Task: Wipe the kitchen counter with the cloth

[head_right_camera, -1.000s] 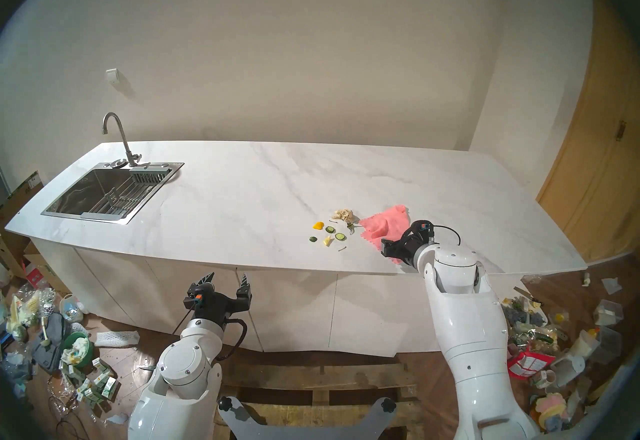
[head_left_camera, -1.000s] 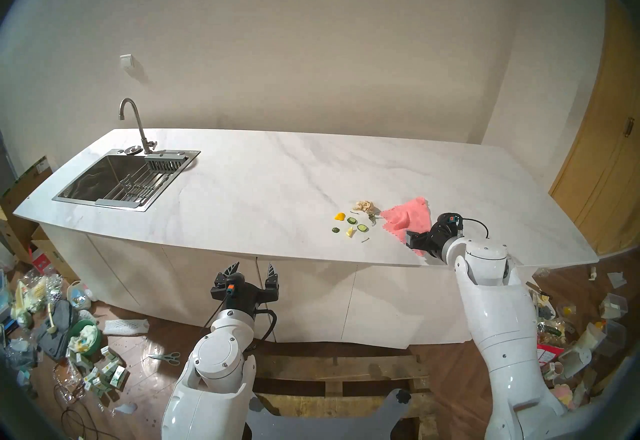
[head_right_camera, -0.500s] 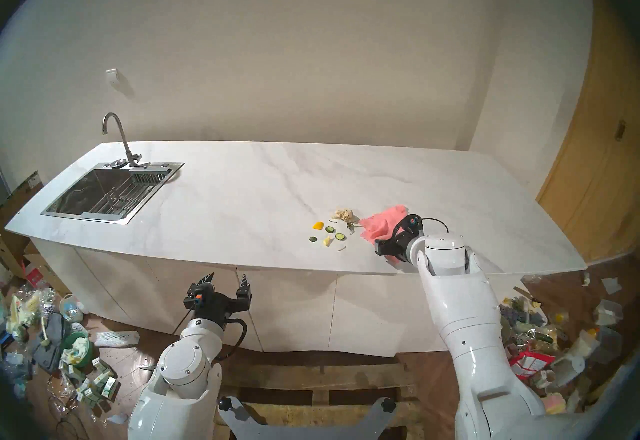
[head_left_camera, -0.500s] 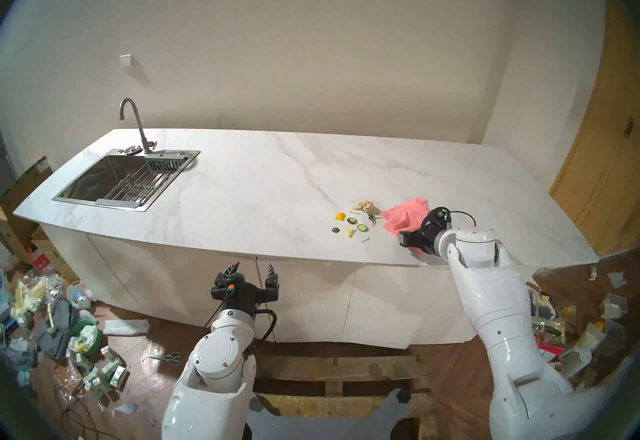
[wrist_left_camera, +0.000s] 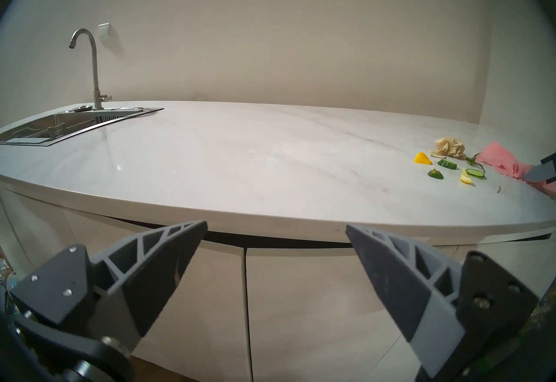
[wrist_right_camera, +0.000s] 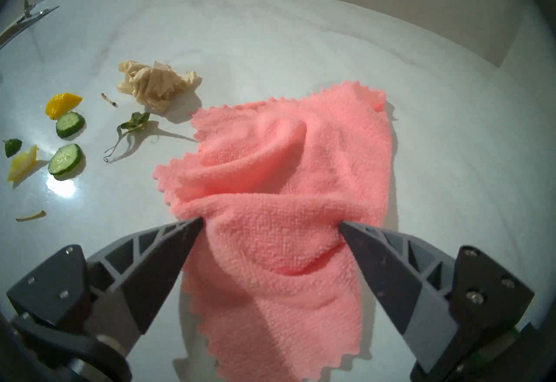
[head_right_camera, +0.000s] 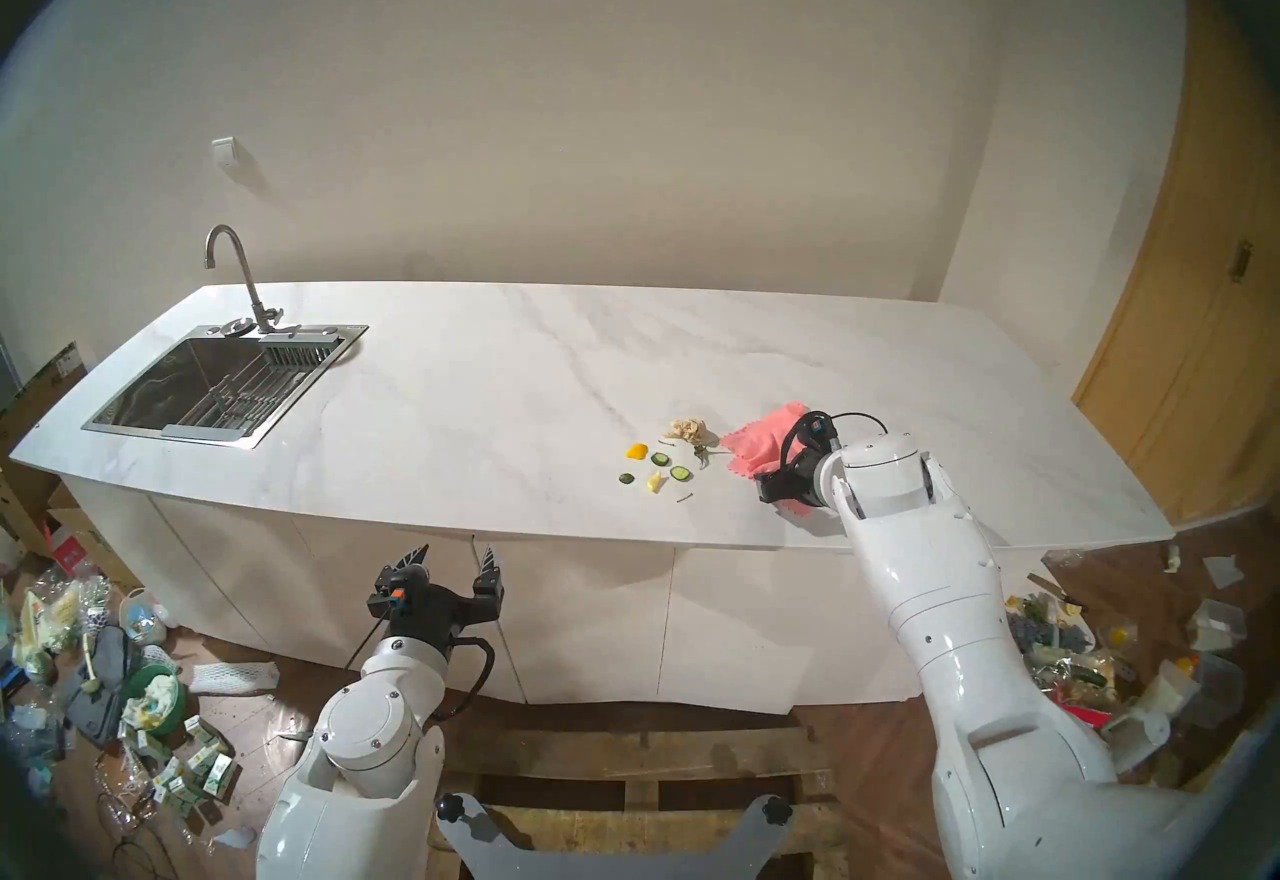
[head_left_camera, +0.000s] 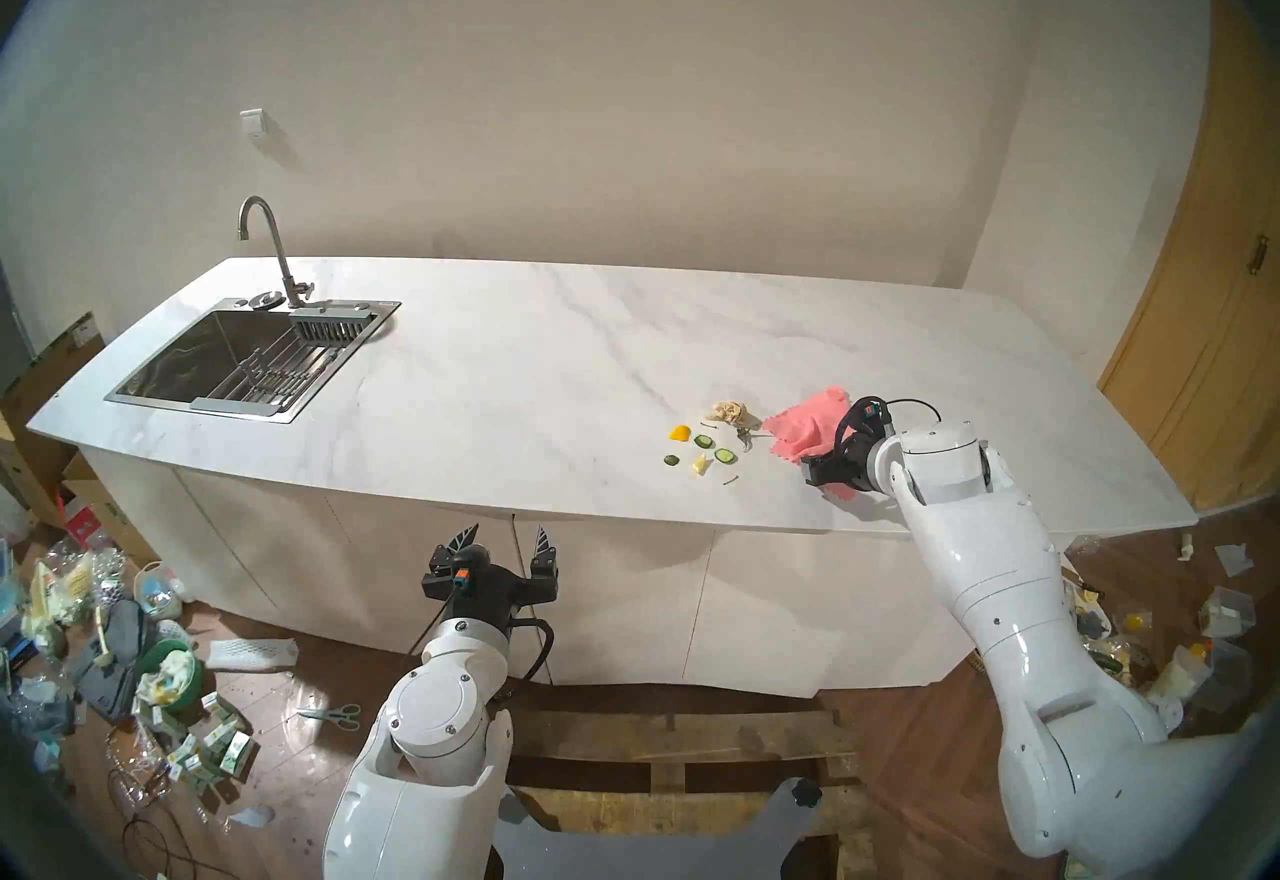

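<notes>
Cloth (wrist_right_camera: 279, 198) is bunching between my right gripper's (wrist_right_camera: 270, 223) spread fingers, risking slipping free; my left gripper (head_left_camera: 505, 539) is hanging open.

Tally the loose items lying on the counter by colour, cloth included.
Pink: 1, the cloth
Beige: 1, the paper wad
Green: 4, two cucumber slices, a small green piece, a leafy sprig
Yellow: 2, a yellow-orange piece, a pale yellow wedge
Thin stem bits: 2
Total: 10

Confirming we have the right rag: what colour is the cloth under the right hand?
Salmon pink, with zigzag-cut edges; the cloth shows best in the right wrist view.
</notes>
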You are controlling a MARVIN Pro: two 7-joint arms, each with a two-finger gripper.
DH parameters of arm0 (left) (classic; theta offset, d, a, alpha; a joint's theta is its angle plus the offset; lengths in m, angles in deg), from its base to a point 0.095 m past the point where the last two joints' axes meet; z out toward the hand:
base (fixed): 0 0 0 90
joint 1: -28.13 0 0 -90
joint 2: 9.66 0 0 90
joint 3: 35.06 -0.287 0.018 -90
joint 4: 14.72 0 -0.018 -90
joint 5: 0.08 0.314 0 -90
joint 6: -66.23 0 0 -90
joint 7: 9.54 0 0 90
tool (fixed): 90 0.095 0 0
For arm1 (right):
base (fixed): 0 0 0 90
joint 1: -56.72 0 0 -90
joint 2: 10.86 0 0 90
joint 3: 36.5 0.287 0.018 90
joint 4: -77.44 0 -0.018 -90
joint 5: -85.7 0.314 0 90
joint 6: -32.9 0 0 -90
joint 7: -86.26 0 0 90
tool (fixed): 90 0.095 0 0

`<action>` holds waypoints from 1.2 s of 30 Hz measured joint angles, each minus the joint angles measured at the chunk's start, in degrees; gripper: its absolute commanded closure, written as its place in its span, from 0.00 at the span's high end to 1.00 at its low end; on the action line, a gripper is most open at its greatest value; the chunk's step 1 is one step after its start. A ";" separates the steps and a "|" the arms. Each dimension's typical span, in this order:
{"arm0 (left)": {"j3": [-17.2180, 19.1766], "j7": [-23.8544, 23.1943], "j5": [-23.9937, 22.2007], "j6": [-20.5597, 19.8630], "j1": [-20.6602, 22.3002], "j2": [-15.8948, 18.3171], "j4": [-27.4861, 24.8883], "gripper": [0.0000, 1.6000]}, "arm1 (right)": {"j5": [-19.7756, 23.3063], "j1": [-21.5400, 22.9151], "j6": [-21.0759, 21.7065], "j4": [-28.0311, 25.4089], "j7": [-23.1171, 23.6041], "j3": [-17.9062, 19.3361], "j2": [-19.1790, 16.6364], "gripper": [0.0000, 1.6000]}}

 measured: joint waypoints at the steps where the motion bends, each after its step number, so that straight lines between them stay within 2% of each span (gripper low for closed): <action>1: -0.01 0.00 0.00 0.00 0.00 0.00 -0.03 1.00 | -0.30 0.59 0.09 0.37 0.79 -0.58 -0.45 1.00; 18: -0.04 -0.01 -0.02 0.00 -0.04 0.05 -0.15 1.00 | -4.47 9.39 1.10 6.21 16.66 -9.52 -8.38 1.00; 24: -0.05 -0.01 -0.02 0.00 -0.06 0.06 -0.19 1.00 | -5.42 12.26 0.75 7.97 21.34 -11.73 -9.69 1.00; 29: -0.05 -0.02 -0.02 -0.01 -0.08 0.07 -0.26 1.00 | -6.59 14.86 0.83 12.13 21.93 -12.46 -9.05 1.00; 36: -0.06 -0.02 -0.02 -0.01 -0.10 0.08 -0.32 1.00 | -8.26 18.96 1.47 19.72 19.25 -13.45 -6.02 1.00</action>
